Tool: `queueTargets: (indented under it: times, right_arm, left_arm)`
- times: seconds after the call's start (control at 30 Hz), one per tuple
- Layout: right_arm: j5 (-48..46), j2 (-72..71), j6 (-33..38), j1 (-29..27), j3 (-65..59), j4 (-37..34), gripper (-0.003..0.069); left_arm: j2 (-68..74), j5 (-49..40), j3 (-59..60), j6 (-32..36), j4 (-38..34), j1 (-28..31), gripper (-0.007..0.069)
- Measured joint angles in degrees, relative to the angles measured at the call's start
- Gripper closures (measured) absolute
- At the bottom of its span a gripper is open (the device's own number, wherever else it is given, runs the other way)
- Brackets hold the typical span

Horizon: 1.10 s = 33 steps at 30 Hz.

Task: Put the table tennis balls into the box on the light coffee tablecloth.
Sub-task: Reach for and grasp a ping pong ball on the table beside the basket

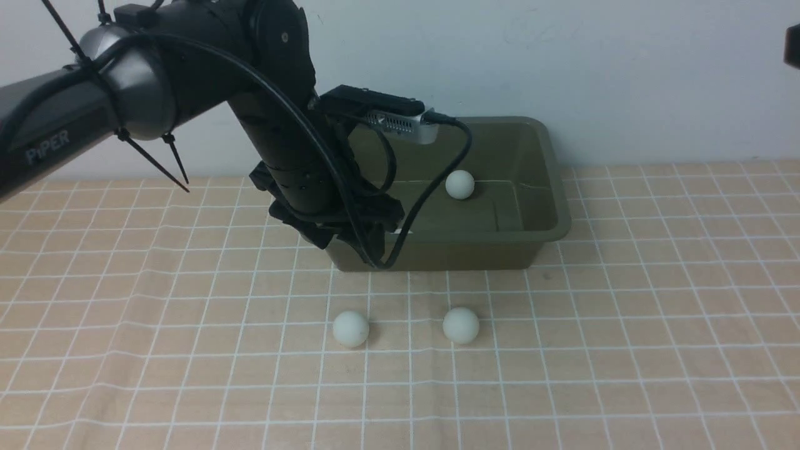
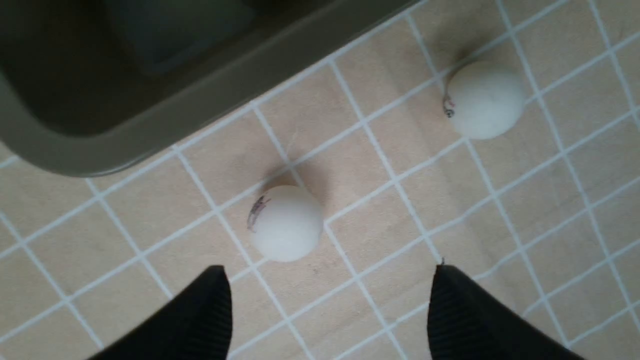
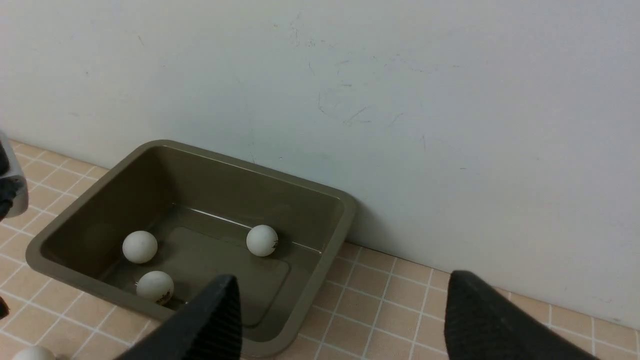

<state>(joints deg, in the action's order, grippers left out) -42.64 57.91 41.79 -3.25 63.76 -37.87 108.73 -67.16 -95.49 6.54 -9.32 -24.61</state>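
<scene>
tan gridded tablecloth [image 1: 656,300] meets pale wall [image 1: 656,75]; left gripper's [image 2: 330,310] and right gripper's [image 3: 345,315] jaws spread.

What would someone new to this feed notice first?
Probably the big dark left arm, reaching in over the near left part of the green box. Next, the two white balls on the checked cloth, in front of the box. Three more balls lie inside it.
</scene>
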Motion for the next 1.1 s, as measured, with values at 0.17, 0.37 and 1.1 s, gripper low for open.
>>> queueTargets:
  times: [0.17,0.37,1.1]
  right_arm:
    - [0.0,0.0,0.26,0.0,0.0,0.0,0.0162]
    - [-0.06,0.0,0.4,0.0,0.0,0.0,0.0162]
    - [-0.69,0.0,1.23,0.0,0.0,-0.43,0.0162]
  left_arm:
    - [0.07,-2.35,0.0,0.41,-1.3,0.0,0.0156]
    - [-3.21,-3.12,0.0,1.79,-1.46,0.0,0.0188]
    - [-29.15,9.05,26.85,0.62,-2.03,0.0,0.023]
